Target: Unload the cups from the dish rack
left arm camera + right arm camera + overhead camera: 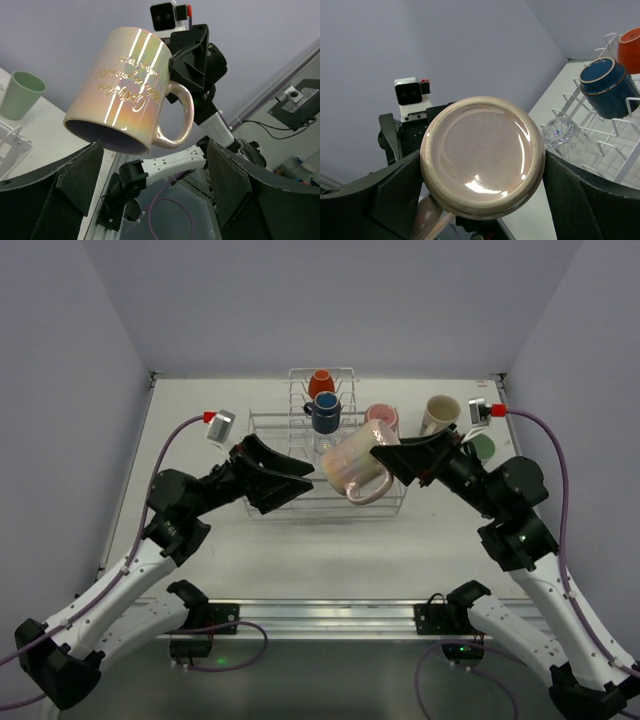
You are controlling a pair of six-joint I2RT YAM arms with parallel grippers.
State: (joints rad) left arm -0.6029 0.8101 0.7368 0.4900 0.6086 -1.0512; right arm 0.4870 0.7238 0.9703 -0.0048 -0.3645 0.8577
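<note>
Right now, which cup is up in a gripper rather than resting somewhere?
The pearly iridescent mug, clamped by its base in the right gripper; the orange mug and blue mug sit in the dish rack.

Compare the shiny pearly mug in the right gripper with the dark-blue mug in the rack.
Colour: the pearly mug is iridescent cream-pink with gold script, while the dark-blue mug is plain.
Size: the pearly mug looks larger than the dark-blue mug.
Place: the pearly mug is held in the air by the right gripper, while the dark-blue mug rests on the dish rack tines.
Both are glossy.
</note>
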